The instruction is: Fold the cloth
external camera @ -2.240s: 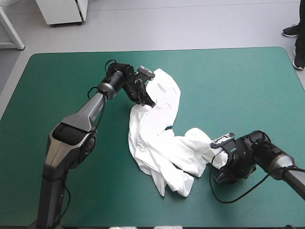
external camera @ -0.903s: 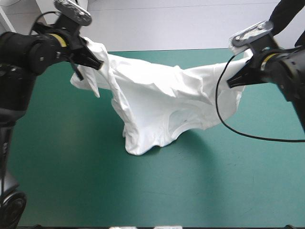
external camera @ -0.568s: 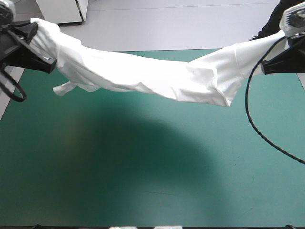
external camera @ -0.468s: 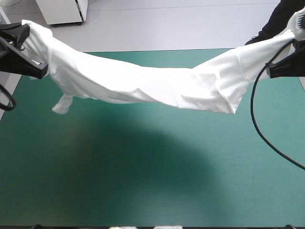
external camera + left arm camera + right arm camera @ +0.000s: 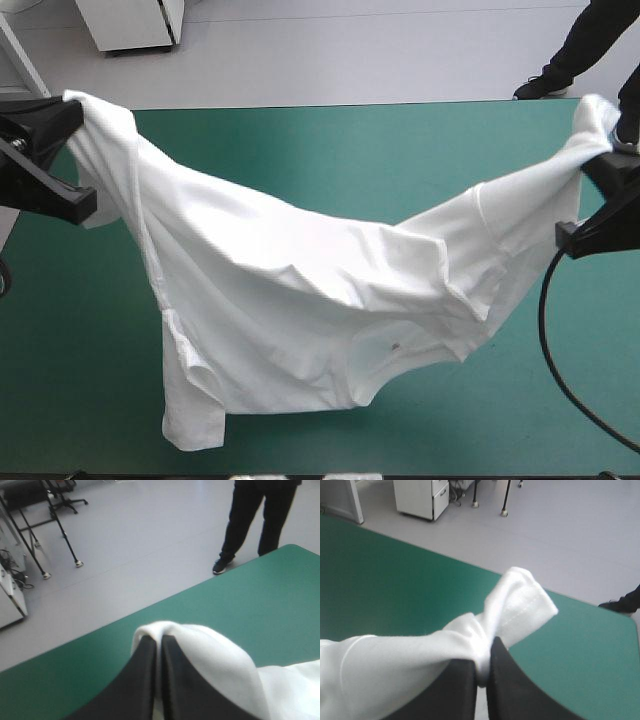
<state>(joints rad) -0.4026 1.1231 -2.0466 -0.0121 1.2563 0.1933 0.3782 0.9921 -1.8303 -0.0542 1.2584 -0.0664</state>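
Observation:
The white T-shirt [image 5: 300, 300] hangs in the air between both arms, sagging in the middle, with a sleeve dangling near the table's front edge. At the left side my left gripper [image 5: 72, 110] is shut on one end of it; in the left wrist view the cloth [image 5: 210, 650] wraps over the nearly closed black fingers [image 5: 145, 675] of the left gripper [image 5: 159, 641]. At the right side my right gripper [image 5: 598, 150] is shut on the other end. In the right wrist view a bunched tuft of cloth [image 5: 517, 605] sticks out ahead of the right gripper [image 5: 484, 652].
The teal-green cover [image 5: 330, 150] lies bare beyond the hanging shirt, and its far edge [image 5: 470, 562] shows in both wrist views.
Earlier the shirt lay crumpled on the table. Both arms lifted it and pulled it taut; since just before, they have come lower and the shirt now sags and opens wider.

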